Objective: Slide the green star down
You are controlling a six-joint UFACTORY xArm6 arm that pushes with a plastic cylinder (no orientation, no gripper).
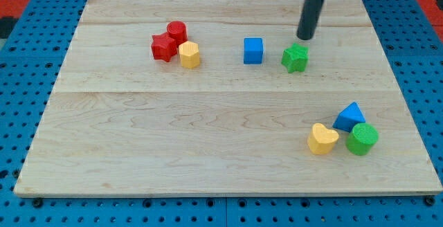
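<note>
So my tip [305, 37] sits just above the green star [295, 58], upper right of the frame, barely apart from it. It's a plain rod tool, no jaws to open or close. Blue cube [253, 50] is just left of the star. Below the star, bare worktop [208, 130] runs down to the blue triangle [350, 116], yellow heart [322, 138] and green cylinder [362, 139] bunched lower right. Red star [163, 48], red cylinder [177, 30] and yellow block [190, 54] cluster upper left.
</note>
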